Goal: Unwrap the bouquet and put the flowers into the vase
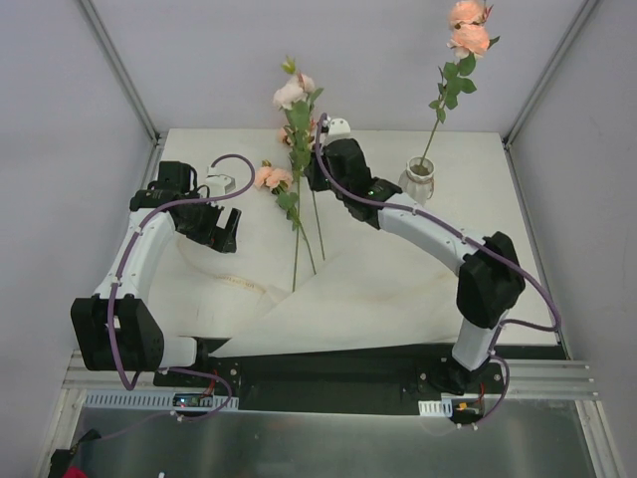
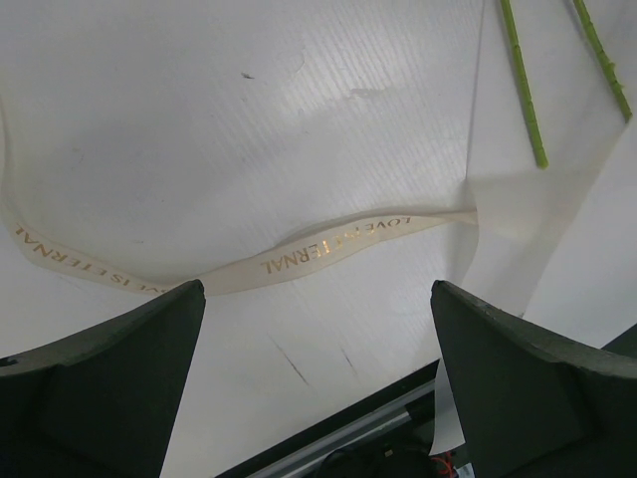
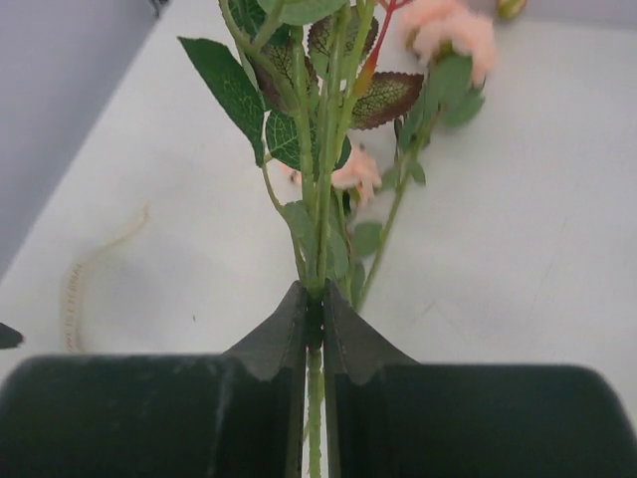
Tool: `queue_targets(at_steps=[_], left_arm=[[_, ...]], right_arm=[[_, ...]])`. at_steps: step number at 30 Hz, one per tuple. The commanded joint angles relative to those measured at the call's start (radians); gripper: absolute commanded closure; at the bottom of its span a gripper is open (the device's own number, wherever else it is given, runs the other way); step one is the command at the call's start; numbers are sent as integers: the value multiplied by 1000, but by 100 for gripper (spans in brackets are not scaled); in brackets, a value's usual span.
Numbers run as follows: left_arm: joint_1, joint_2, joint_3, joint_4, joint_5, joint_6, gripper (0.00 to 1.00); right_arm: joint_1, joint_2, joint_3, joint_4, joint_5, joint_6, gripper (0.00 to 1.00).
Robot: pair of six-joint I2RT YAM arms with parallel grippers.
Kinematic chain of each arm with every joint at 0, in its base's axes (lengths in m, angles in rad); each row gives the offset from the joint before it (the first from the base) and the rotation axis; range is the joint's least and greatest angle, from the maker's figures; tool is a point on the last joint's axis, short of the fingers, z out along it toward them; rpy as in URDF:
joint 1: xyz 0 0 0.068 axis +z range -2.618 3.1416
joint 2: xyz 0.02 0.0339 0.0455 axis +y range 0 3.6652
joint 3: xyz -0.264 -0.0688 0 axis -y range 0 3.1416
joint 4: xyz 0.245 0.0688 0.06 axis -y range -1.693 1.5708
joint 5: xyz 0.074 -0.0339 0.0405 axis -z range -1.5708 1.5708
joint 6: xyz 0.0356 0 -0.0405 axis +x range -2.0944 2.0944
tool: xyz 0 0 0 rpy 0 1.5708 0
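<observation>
From above, the right gripper (image 1: pixel 317 171) is holding one rose (image 1: pixel 292 93) by its stem (image 1: pixel 302 134), near the glass vase (image 1: pixel 419 181), where a second rose (image 1: pixel 469 40) is standing.

Left wrist: the left gripper (image 2: pixel 317 294) is gaping wide over the cream ribbon (image 2: pixel 338 244).

Right wrist: the fingers (image 3: pixel 271 349) are squeezing the stem tight.

Next, probably, it is going over the vase's neck, stem down.

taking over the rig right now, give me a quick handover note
Left hand: open, empty, over the loose ribbon beside the spread wrapping paper.
Right hand: shut on a flower stem, bloom end raised.
Vase: upright, back right, with one flower in it.
Done: bouquet unwrapped, one flower placed.
Left: put the held flower in the vase, then at least one more flower lying on the table.
</observation>
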Motion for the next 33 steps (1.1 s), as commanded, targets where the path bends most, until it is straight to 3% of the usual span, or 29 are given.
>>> queue_targets(at_steps=[1, 9, 14, 25, 33], left_arm=[[11, -8, 7, -3, 15, 3, 3], [56, 1, 23, -5, 52, -20, 3], [71, 13, 42, -5, 67, -38, 3], [74, 33, 66, -5, 88, -55, 3], [76, 43, 91, -5, 81, -61, 3]], right_arm=[[3, -150, 62, 273, 52, -217, 99], [-72, -269, 171, 471, 27, -463, 99], [-164, -363, 20, 684, -20, -644, 99], [-356, -481, -180, 767, -45, -597, 99], [-403, -489, -292, 830, -46, -568, 99]])
